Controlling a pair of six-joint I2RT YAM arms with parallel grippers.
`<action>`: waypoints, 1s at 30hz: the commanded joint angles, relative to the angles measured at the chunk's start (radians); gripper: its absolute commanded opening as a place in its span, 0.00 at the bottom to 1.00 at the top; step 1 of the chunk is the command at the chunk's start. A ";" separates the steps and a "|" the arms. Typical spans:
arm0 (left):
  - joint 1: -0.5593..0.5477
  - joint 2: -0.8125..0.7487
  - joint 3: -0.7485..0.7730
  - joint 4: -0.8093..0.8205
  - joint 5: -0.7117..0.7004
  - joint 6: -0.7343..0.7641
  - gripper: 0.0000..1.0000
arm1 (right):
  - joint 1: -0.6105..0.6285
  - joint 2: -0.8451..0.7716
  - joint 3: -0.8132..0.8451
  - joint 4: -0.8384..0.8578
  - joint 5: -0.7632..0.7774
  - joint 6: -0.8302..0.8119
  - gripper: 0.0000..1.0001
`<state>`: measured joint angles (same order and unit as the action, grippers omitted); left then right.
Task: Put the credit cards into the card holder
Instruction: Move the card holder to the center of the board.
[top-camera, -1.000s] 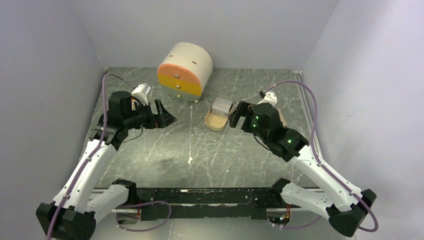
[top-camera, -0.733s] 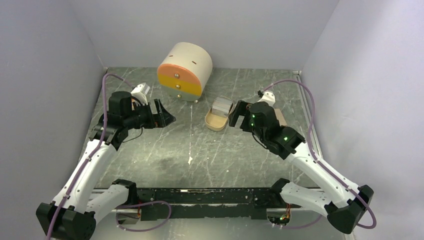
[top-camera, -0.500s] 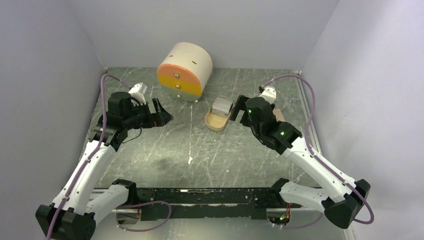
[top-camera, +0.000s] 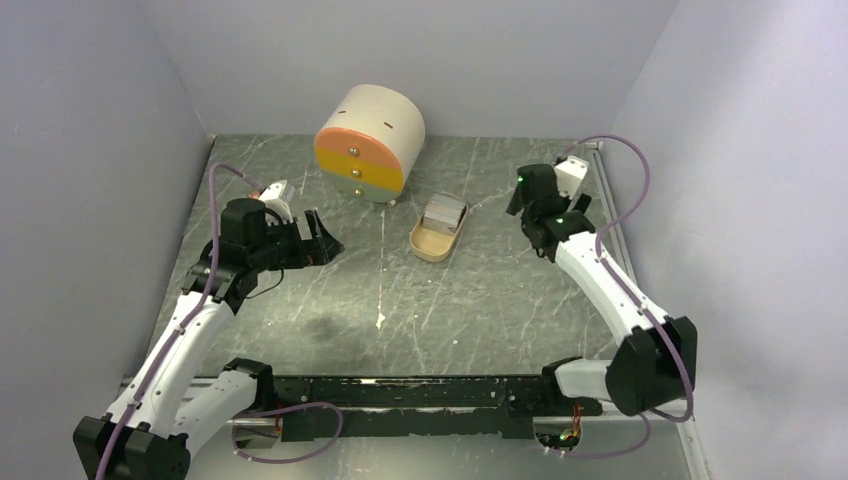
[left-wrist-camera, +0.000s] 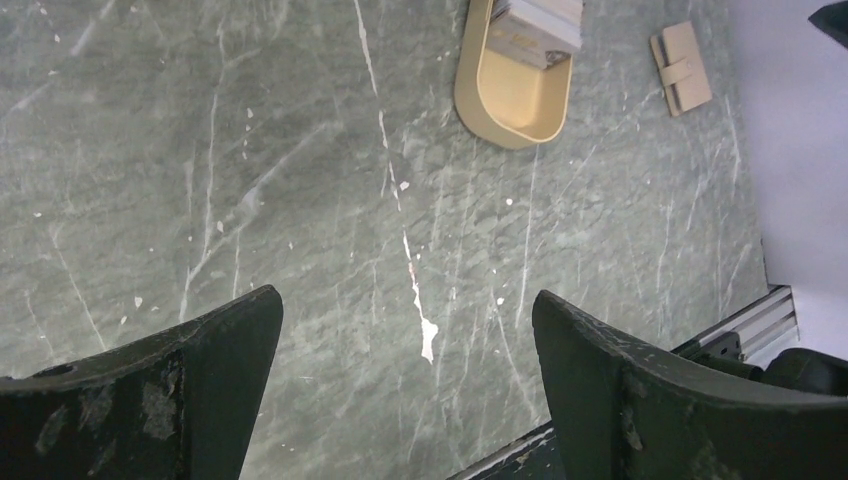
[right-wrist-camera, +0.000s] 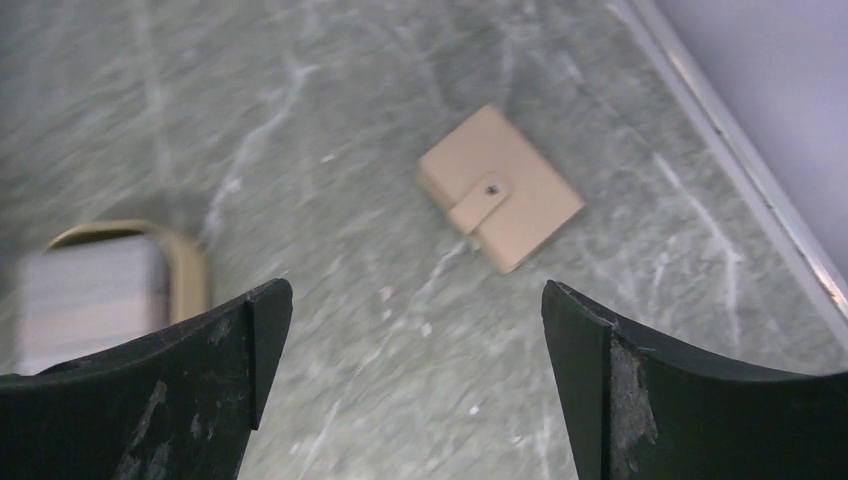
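Your card holder (right-wrist-camera: 500, 188) is a tan, leather-like wallet, folded shut with the snap tab buttoned across its front. It lies flat on the grey-green table (right-wrist-camera: 330, 120) near the right edge. Your right gripper (right-wrist-camera: 415, 300) hovers above it with its fingers wide apart. The credit cards (left-wrist-camera: 540, 22) sit stacked at one end of the beige oval tray (left-wrist-camera: 505, 100). Your left gripper (left-wrist-camera: 405, 320) is also spread wide, above bare table.

Plain lilac-grey walls (top-camera: 500, 60) enclose a scratched grey-green marbled table (top-camera: 420, 300) on three sides

Card holder (right-wrist-camera: 500, 188) tan — table (right-wrist-camera: 400, 350) grey-green marble.
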<state>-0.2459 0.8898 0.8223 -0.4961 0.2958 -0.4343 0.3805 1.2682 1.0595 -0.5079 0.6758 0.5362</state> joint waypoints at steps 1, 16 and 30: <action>-0.007 -0.010 -0.028 0.046 0.025 0.041 0.99 | -0.157 0.075 -0.051 0.130 -0.088 -0.080 1.00; -0.007 -0.017 -0.029 0.021 0.043 0.094 0.96 | -0.421 0.547 0.160 0.190 -0.243 -0.132 1.00; -0.007 -0.017 -0.023 0.009 0.017 0.103 0.95 | -0.441 0.603 0.097 0.187 -0.396 -0.140 0.92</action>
<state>-0.2459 0.8722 0.7929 -0.4911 0.3195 -0.3508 -0.0780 1.9095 1.2057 -0.3000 0.3313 0.4095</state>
